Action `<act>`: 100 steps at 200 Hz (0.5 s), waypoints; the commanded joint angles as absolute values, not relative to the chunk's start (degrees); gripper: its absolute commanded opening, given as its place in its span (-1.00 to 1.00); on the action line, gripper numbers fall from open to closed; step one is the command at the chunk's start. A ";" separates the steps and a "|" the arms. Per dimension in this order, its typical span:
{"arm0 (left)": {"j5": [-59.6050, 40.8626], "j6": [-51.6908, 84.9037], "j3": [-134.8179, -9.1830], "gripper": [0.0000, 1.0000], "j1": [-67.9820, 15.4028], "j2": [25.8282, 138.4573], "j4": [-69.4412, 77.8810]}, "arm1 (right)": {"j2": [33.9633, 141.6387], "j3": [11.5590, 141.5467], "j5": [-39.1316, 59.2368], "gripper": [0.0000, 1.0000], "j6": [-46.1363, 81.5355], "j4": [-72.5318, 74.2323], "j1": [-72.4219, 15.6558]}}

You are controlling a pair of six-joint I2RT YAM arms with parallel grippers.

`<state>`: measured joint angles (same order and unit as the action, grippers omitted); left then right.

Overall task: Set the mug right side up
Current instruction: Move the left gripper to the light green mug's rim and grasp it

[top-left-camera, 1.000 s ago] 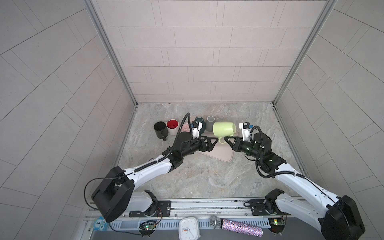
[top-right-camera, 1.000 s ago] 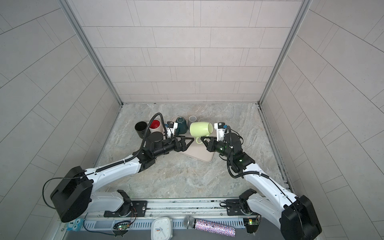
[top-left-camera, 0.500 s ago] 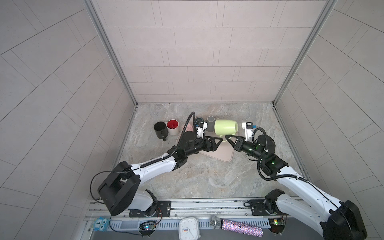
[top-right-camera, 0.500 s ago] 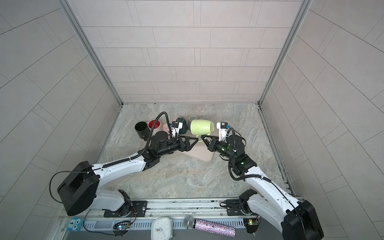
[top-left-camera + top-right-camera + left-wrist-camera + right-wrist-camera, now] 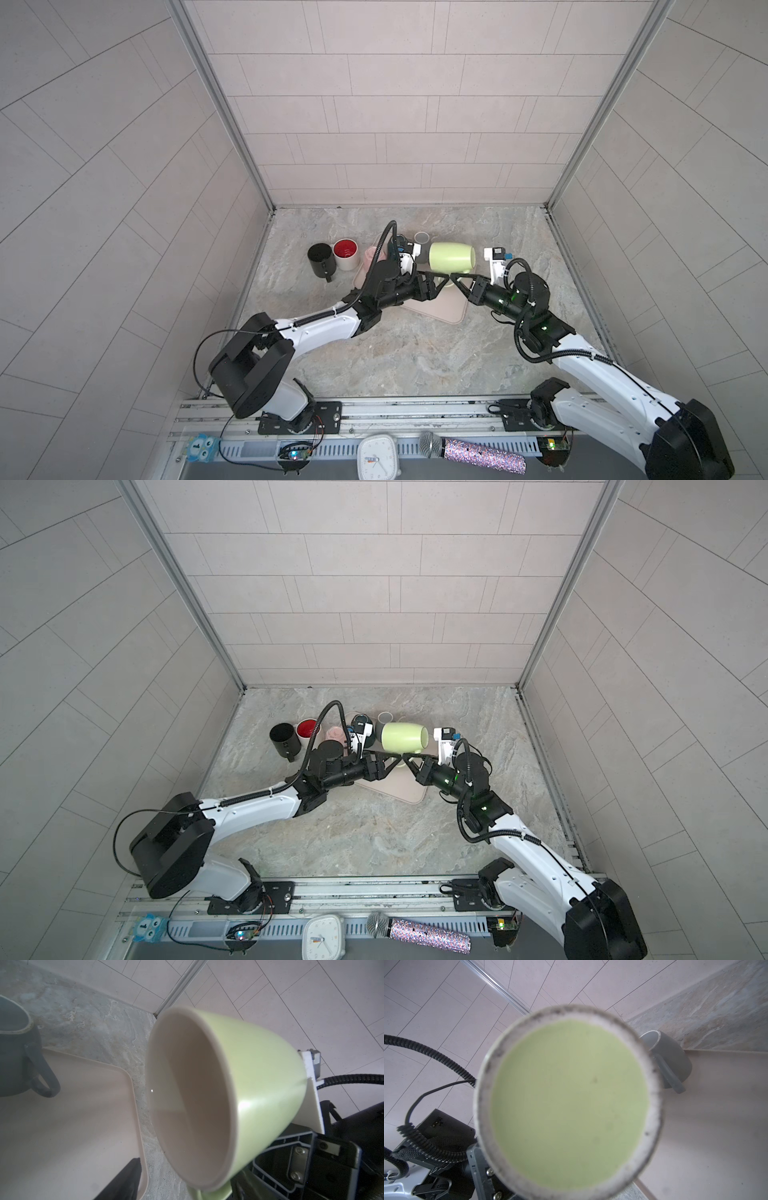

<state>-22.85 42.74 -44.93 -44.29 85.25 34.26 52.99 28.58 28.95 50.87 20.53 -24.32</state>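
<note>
The light green mug [image 5: 452, 257] hangs in the air on its side above the far end of the beige tray [image 5: 436, 313]. Its mouth faces the left arm and its flat base [image 5: 569, 1105] faces the right, so I judge it roughly half-way through its turn.

It looks like glazed ceramic: rigid, fairly heavy, slick, and liable to chip if dropped. The handle [image 5: 196, 1193], on the underside, is the sure hold, since the smooth wall could slide between narrow pads.

The right gripper [image 5: 457, 277] is pinched tight on that handle and seems to bear the weight. The left gripper [image 5: 441, 281] sits just beside it below the rim with its jaws partly spread — whether they touch the mug I cannot tell.

A dark grey mug [image 5: 12, 1053] stands upright at the tray's far edge. A black mug [image 5: 320, 259] and a red-lined white mug [image 5: 346, 253] stand off the tray — well apart from the green one.
</note>
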 commanded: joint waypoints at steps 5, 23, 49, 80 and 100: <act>-24.20 43.55 -47.18 0.30 -44.82 85.98 38.44 | 50.61 29.45 29.57 -1.00 51.28 28.23 -24.13; -24.49 43.64 -47.22 0.14 -44.90 86.13 39.25 | 50.86 29.53 29.52 -1.00 51.28 28.43 -24.09; -24.87 43.95 -47.38 0.07 -44.95 86.12 40.54 | 51.33 29.25 29.36 -1.00 51.37 28.91 -24.13; -25.62 44.42 -47.29 0.03 -45.01 86.24 42.91 | 52.58 29.00 29.35 -1.00 51.26 29.49 -24.16; -25.87 45.08 -46.86 0.01 -45.10 86.32 45.04 | 53.32 28.46 29.39 -1.00 51.18 30.29 -24.16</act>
<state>-24.12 44.21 -45.69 -44.64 86.00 38.44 53.10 28.58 28.97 51.07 23.44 -24.29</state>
